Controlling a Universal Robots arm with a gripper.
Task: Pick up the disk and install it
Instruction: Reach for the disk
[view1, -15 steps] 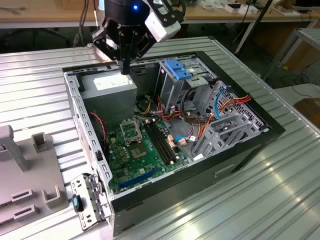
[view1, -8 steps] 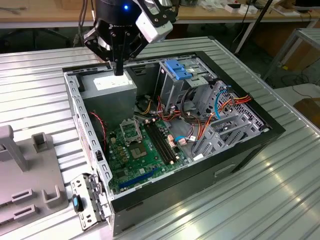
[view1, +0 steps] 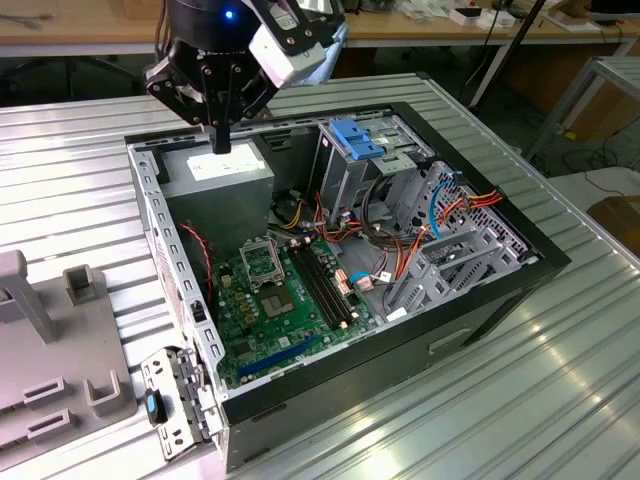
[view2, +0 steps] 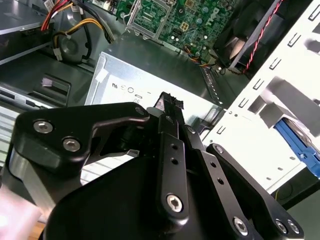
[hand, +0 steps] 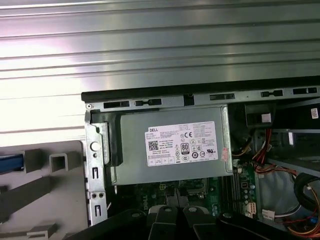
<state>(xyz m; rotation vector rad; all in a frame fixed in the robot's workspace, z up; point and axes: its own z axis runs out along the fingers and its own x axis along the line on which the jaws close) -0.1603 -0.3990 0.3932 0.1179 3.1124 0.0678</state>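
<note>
1. The gripper (view1: 222, 140) hangs just above the far corner of the open computer case (view1: 330, 405). Its black fingers (view2: 167, 107) are pressed together with nothing between them.
2. Right under the fingertips lies the grey power-supply box (view1: 225, 175) with its white label facing up. There is a gap between the fingertips and the box.
3. Deeper in the case is the green motherboard (view1: 270, 300). Bundles of red, orange and yellow wires run beside it.
4. Toward the exterior view's right stands the metal drive cage (view1: 350, 175), with a blue plastic piece (view1: 355, 135) on top of it.
5. Outside the case, at the exterior view's left, a grey fixture (view1: 60, 350) with raised blocks rests on the table (view1: 470, 420).
6. The disk (hand: 10, 163) appears to sit on that fixture, well apart from the gripper. In the first wrist view only a bright blue strip of it is seen at the picture's edge, so how it lies cannot be told.
7. In the second wrist view a similar blue strip (view2: 296, 146) shows beyond the case's pale slotted side frame.
8. The ribbed metal table extends past the case on every side.
</note>
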